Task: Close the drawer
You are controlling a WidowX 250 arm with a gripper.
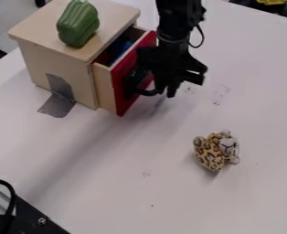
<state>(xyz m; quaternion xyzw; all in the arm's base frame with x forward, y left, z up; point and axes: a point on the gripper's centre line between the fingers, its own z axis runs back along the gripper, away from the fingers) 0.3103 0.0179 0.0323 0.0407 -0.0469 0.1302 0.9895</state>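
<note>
A small wooden cabinet (pixel 61 72) stands at the upper left, with its drawer (pixel 103 86) pulled partly out toward the right. The drawer has a red front (pixel 125 93) with a black handle (pixel 147 92), and something blue lies inside. Coming down from the top edge, the black gripper (pixel 165 92) hangs low just to the right of the red front, close beside the handle. It overlaps part of the front and handle, and whether it touches them I cannot tell.
On top of the cabinet lies a green toy pepper (pixel 77 23). A leopard-spotted plush toy (pixel 212 151) sits on the white table (pixel 109 183), right of centre. A piece of grey tape is at the cabinet's side, and black equipment (pixel 31 219) occupies the lower left corner.
</note>
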